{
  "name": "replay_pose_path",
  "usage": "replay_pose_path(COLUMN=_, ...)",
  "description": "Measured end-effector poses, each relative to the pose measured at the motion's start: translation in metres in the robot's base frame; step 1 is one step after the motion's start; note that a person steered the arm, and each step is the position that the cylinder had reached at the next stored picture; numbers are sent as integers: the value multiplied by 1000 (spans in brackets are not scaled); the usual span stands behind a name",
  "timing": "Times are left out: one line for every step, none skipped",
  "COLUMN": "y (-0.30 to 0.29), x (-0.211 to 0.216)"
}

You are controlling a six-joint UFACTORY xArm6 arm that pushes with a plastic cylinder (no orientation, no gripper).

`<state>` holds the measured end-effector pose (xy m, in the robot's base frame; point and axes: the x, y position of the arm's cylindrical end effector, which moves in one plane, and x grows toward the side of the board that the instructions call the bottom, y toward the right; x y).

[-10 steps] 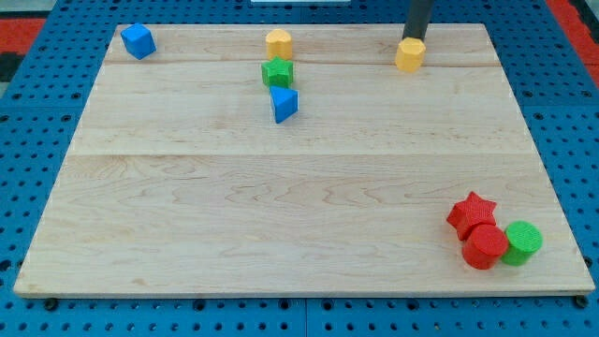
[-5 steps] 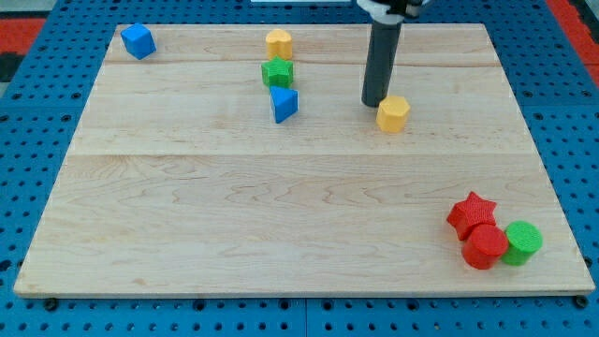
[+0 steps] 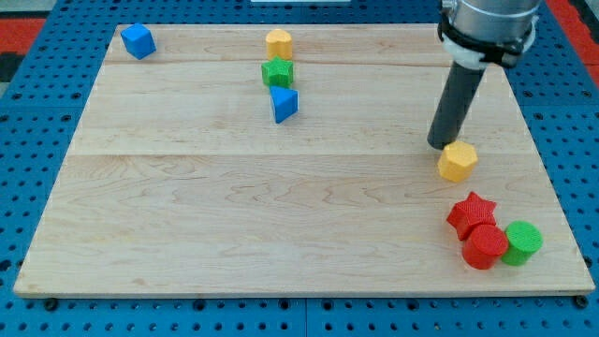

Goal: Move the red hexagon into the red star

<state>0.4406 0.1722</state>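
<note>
— What sort of place is this?
— A robot lab: a wooden tabletop (image 3: 187, 187) on a blue pegboard bench (image 3: 37, 140), small plastic blocks (image 3: 278, 71), a robot arm (image 3: 487, 23).

Straight dark rod (image 3: 456, 103) under a grey, white-ringed wrist (image 3: 489, 26).

Bright, even overhead light; a sharp, clean frame.

The wooden board (image 3: 234, 197) is evenly lit with no glare or hot spots, its grain crisp from the upper left of the frame to the lower right. Shadows are soft and short, hugging the yellow hexagon (image 3: 458, 161) and the red star (image 3: 471, 212). The rod above my tip (image 3: 439, 144) shows slight softness at the top edge.
</note>
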Motion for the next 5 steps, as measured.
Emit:
replay_pose_path(y=13, x=12)
replay_pose_path(y=21, x=15)
replay_pose_path(y=21, x=33)
replay_pose_path(y=21, x=52)
replay_pose_path(y=21, x=57)
